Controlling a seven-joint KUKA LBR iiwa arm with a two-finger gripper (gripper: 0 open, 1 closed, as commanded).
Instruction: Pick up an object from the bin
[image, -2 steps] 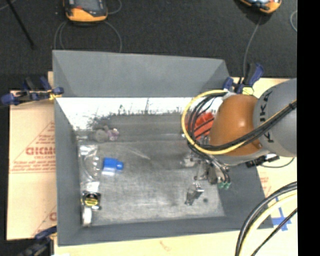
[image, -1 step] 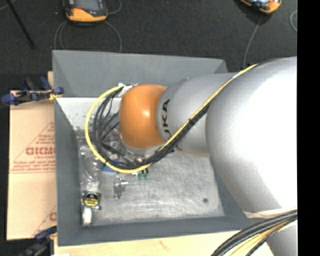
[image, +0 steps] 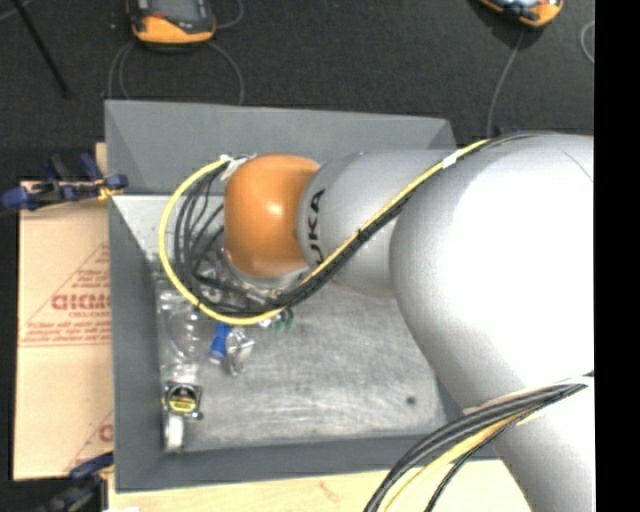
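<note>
A small blue piece (image: 217, 343) lay near the bin's (image: 130, 330) left wall. Beside it clear plastic things (image: 180, 322) were heaped, with a black-and-yellow round thing (image: 181, 399) lower in the view.

arm (image: 400, 230): from right, over bin (image: 340, 385) rear-left | heap (image: 185, 325): along left wall, before arm | small item (image: 180, 399): front-left corner

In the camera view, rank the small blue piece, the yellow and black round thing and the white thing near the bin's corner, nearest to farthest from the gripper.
From the gripper:
1. small blue piece, just below it in the picture.
2. yellow and black round thing, farther down and left.
3. white thing, lowest, in the lower-left corner of the bin.
</note>
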